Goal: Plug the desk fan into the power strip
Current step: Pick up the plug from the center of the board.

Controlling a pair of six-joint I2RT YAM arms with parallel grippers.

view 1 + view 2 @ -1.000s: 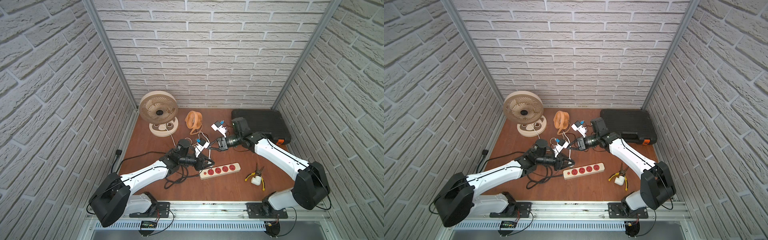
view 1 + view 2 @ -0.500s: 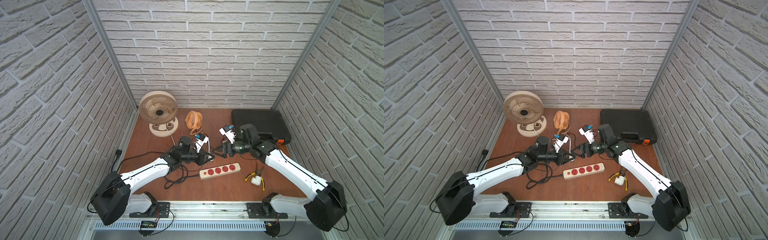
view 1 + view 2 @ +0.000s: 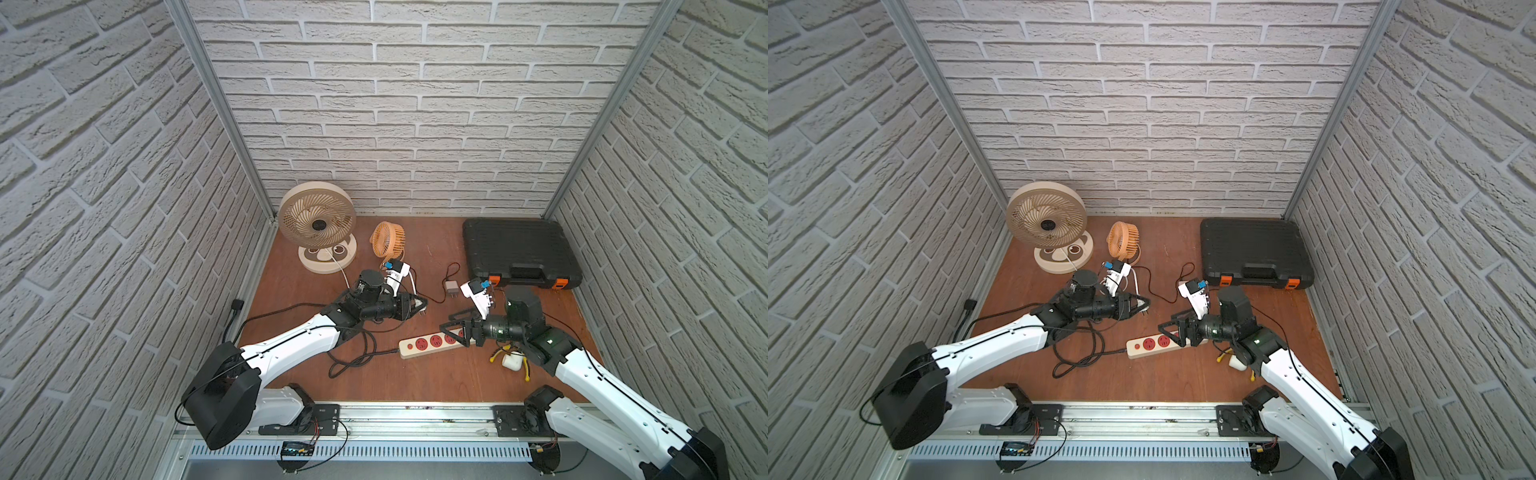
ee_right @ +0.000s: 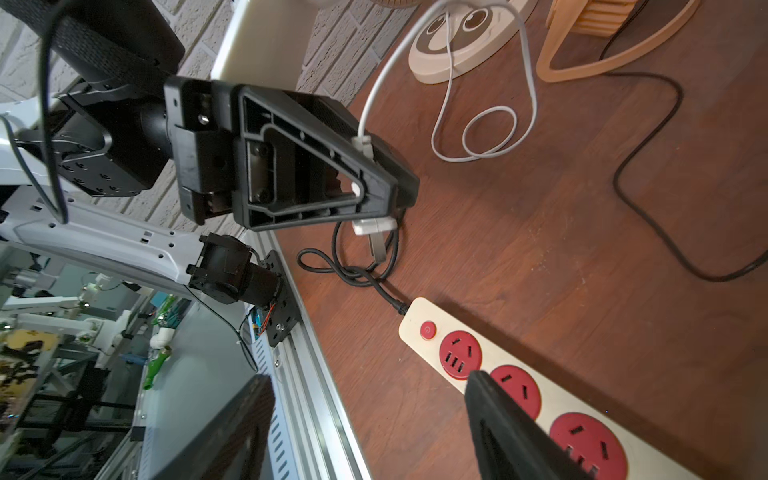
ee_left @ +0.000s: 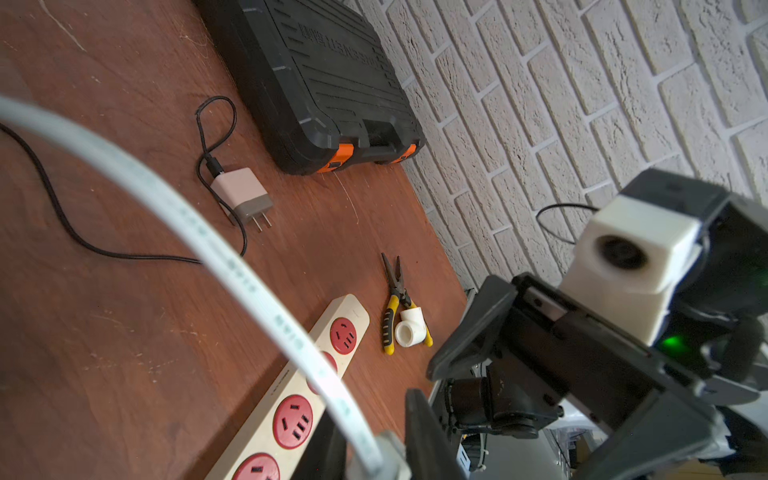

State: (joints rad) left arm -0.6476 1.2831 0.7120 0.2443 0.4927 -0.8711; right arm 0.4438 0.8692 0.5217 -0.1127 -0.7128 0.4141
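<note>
One second back, had the right fingers (image 4: 503,419) shut up beside the left arm's. Since swung forward over the power strip (image 3: 428,343), at its end away from the cord, and spread wide, gripping nothing. Found the left fingers (image 4: 316,174) nearly closed, clamped on the white plug (image 4: 373,226) of the beige fan (image 3: 316,220), prongs poking clear. Roughly where they were, just behind the strip, not touching it. Logged the strip flat on the worktop (image 3: 291,299), long axis running side to side, slightly skewed, sockets up, button and black cord (image 3: 353,361) end toward the left arm. Saw the black tool case (image 3: 519,253) shut at back right; couldn't tell contents.
</note>
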